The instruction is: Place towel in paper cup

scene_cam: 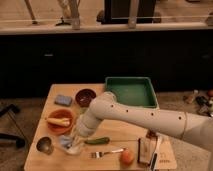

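My white arm reaches in from the right across the wooden table (125, 131). The gripper (75, 142) is at the table's front left, over a pale crumpled towel (66, 143) and a small whitish cup-like thing (76, 149) next to it. The gripper hides much of both, and I cannot tell whether the towel is in the cup or beside it.
A green tray (131, 91) stands at the back right. A dark red bowl (85, 96) and a blue sponge (63, 100) are at the back left. An orange bowl (59, 121) with food, a metal cup (45, 145), a green cucumber (97, 141), a fork (106, 152), an orange fruit (127, 157) and a packet (147, 149) lie around.
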### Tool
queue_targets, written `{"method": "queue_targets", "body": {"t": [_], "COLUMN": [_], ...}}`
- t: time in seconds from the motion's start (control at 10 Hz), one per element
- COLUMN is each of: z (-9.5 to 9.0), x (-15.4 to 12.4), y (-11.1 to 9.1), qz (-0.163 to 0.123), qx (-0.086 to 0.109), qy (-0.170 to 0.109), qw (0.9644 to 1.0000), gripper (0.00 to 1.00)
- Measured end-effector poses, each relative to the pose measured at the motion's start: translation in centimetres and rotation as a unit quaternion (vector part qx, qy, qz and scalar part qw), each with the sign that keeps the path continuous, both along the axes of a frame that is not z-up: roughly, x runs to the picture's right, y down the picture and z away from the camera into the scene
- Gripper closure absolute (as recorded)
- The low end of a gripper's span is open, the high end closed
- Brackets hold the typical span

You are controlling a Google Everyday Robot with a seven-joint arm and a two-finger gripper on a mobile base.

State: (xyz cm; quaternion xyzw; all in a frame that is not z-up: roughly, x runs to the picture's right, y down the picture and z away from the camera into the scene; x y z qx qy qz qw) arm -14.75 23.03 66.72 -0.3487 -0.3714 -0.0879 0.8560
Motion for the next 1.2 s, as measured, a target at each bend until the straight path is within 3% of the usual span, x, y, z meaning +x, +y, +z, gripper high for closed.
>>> {"method": "queue_targets", "body": {"t": [0.5, 1.2], "z": [-0.1, 1.1], "x": [0.7, 1.0], "y": [0.1, 0.9], "qz": [0.008, 0.017], "qx": [0.003, -0.002], "qy": [0.006, -0.012], "qw": [0.9999, 0.9998], "gripper": [0.24, 0.2]}}
